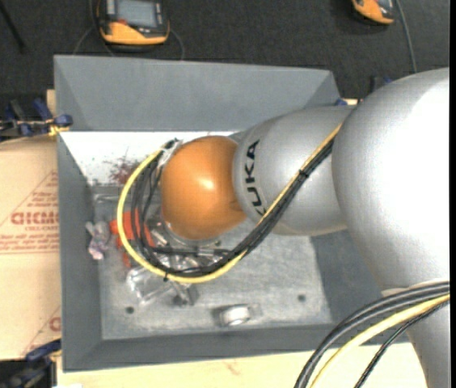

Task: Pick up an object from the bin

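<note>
Closest to the gripper (173, 259): a clear plastic piece (143, 285), lying on the floor of the bin (187, 95) toward the left front, just below the wrist. Left of the wrist, an orange-red thing (123, 226), partly behind the cables. Further left, by the wall, a small pale purple thing (96, 242). Near the front wall, apart, a flat silvery round thing (232, 315). Gripper low in the bin's left half, tucked under the orange cover (200, 186); open or closed, impossible to tell.
</note>
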